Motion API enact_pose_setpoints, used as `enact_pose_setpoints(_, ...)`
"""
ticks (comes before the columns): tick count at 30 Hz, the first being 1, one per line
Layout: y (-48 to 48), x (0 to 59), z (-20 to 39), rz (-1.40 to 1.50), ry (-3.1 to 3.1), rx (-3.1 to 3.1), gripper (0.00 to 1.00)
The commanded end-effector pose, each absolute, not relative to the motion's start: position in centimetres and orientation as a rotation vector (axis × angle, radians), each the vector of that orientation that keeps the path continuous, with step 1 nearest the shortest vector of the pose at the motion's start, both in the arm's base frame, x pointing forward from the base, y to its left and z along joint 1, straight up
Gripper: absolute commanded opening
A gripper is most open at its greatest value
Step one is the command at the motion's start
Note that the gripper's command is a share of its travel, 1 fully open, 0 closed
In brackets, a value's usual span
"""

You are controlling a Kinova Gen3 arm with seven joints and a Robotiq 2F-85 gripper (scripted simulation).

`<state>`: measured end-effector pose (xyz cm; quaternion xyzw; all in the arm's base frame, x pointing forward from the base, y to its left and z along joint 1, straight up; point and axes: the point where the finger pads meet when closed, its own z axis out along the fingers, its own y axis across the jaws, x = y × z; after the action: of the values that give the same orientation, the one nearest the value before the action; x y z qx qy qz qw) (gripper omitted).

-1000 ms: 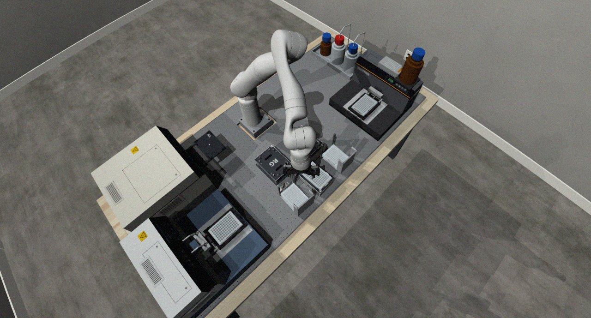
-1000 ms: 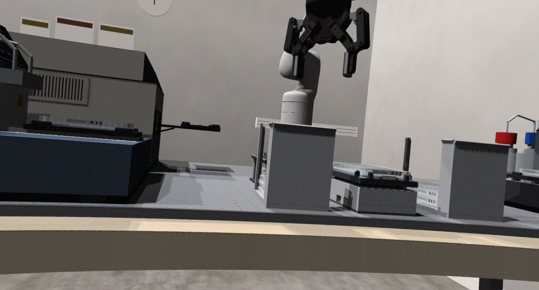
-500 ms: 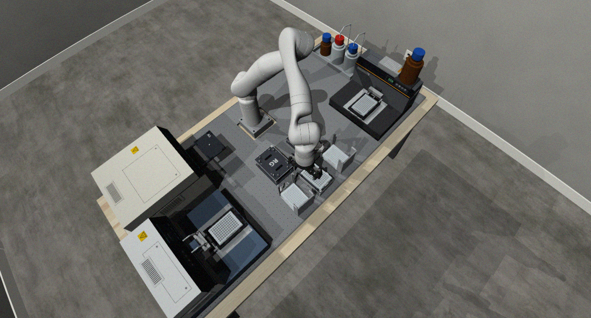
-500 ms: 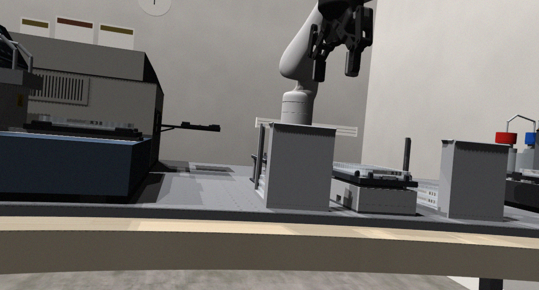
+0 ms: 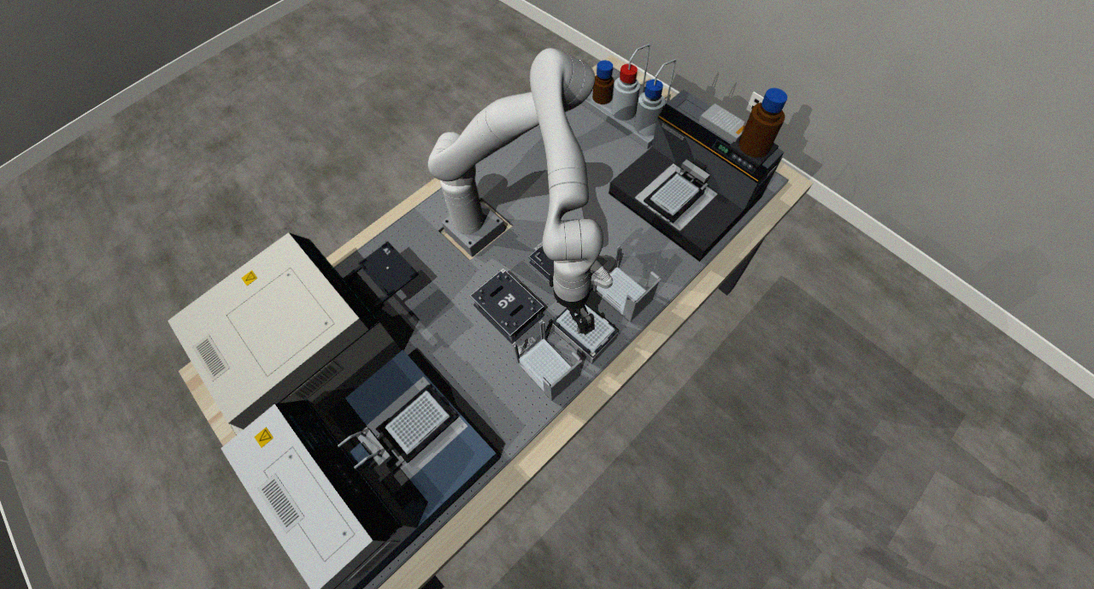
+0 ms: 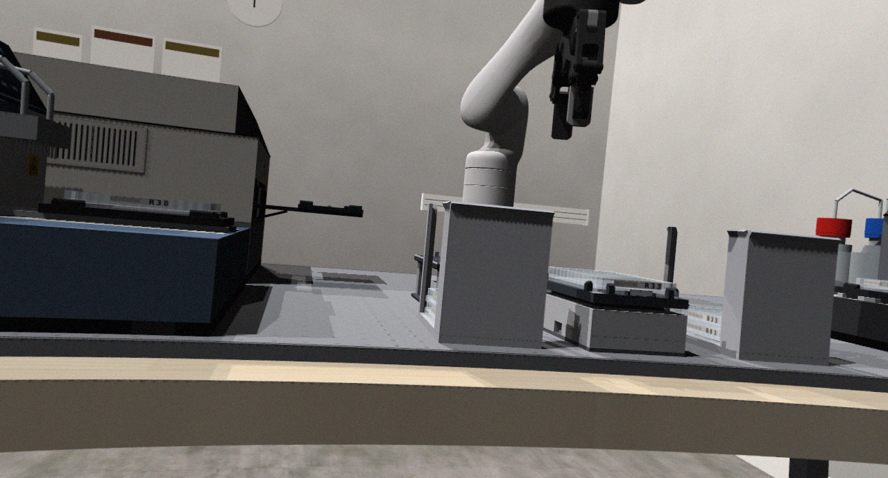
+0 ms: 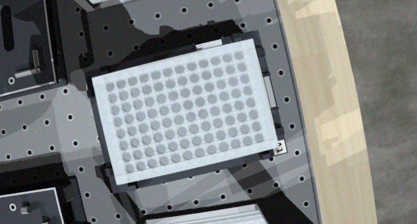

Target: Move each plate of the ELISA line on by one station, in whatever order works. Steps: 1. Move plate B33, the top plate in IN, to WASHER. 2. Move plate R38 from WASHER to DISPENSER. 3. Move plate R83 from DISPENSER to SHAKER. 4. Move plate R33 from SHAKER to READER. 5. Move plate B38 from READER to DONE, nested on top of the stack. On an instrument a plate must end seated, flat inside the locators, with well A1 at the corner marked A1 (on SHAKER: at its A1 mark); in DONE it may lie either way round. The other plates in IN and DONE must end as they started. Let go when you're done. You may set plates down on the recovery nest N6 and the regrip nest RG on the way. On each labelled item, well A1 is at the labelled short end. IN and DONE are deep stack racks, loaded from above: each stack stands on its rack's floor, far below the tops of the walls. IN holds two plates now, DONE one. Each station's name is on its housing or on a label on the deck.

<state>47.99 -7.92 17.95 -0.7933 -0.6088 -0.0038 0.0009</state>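
Observation:
My gripper [image 6: 574,105] [image 5: 585,329] is open and empty. It hangs high above plate R33 [image 6: 611,281], a white well plate that sits on the SHAKER between the two grey racks. In the wrist view R33 [image 7: 184,111] fills the middle, a little skewed, with an A1 mark [image 7: 281,148] at its lower right corner; my fingers do not show there. Plate R38 [image 5: 415,421] lies on the WASHER at the front left. Another plate [image 5: 673,193] lies on the DISPENSER at the back right. The READER tray [image 5: 385,266] is black and bare. The DONE rack [image 5: 547,363] shows a white plate on top.
The IN rack [image 5: 628,291] stands right of the SHAKER, with tall grey walls [image 6: 779,295]. The RG nest [image 5: 513,306] is behind the DONE rack. Bottles [image 5: 626,84] stand at the back. The wooden table edge [image 7: 329,107] runs close beside the SHAKER.

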Motion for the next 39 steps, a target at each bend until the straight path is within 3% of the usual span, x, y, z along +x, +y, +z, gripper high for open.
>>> enact_pose_setpoints(1,-7.3,48.0,18.0,-0.003,-1.686,-2.651,1.0)
enact_pose_setpoints(29,-3.3,48.1,18.0,-0.003,-0.417,-3.113,1.0)
enact_pose_setpoints(39,-2.7,44.9,18.0,-0.002,0.008,-3.141,1.0)
